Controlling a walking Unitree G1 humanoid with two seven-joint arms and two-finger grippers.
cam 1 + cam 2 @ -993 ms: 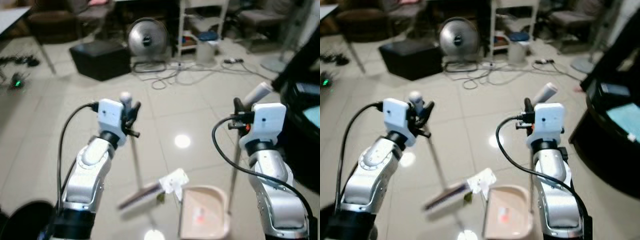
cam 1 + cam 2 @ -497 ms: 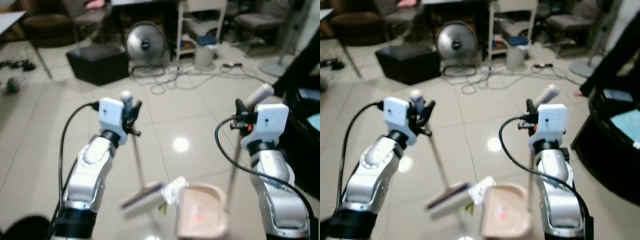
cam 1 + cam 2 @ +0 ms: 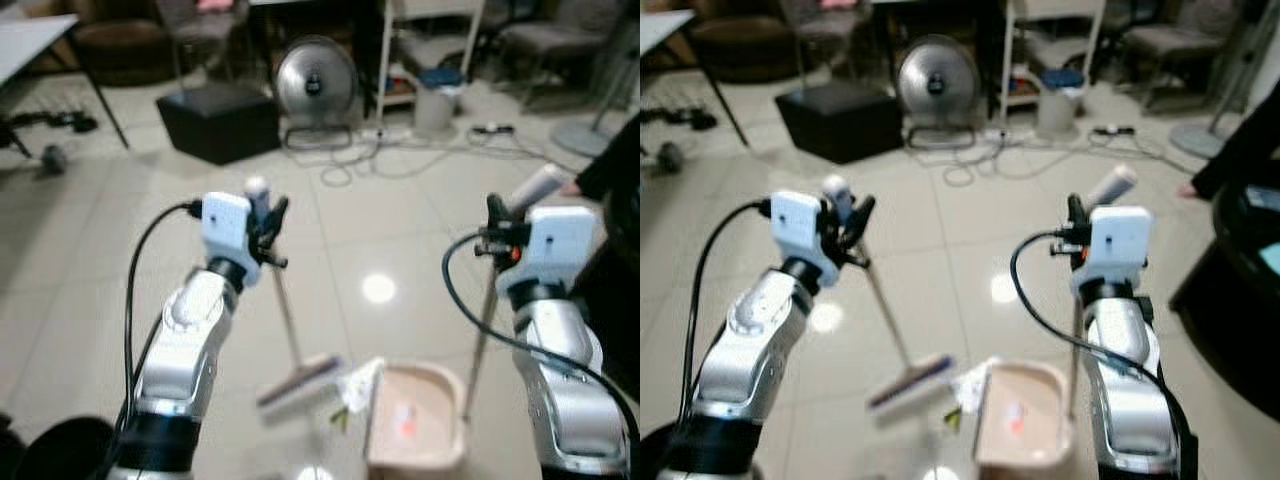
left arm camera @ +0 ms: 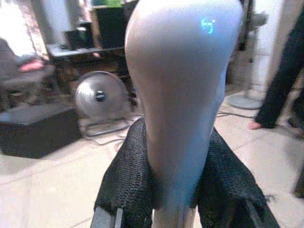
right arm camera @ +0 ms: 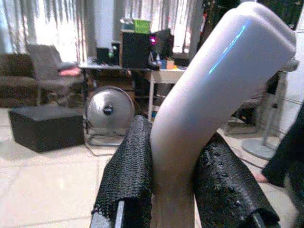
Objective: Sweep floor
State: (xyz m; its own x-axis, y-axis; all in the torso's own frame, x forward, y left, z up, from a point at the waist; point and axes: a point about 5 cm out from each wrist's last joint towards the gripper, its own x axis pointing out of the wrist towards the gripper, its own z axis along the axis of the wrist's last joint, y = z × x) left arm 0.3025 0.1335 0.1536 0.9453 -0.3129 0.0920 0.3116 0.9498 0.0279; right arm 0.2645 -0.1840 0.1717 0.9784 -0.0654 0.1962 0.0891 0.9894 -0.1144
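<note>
At six o'clock sits my beige plastic dustpan (image 3: 415, 432), something small and orange inside. My right gripper (image 3: 497, 222) clamps its upright handle; my left gripper (image 3: 268, 222) clamps the long-handled grey broom (image 3: 297, 381), its head at the pan's nine o'clock beside crumpled white paper (image 3: 358, 382).

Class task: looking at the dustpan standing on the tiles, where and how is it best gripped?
Grip the dustpan by the angled grip topping its upright pole, from behind. It rises to arm height, clear of the pan; the right end effector is closed there.
</note>
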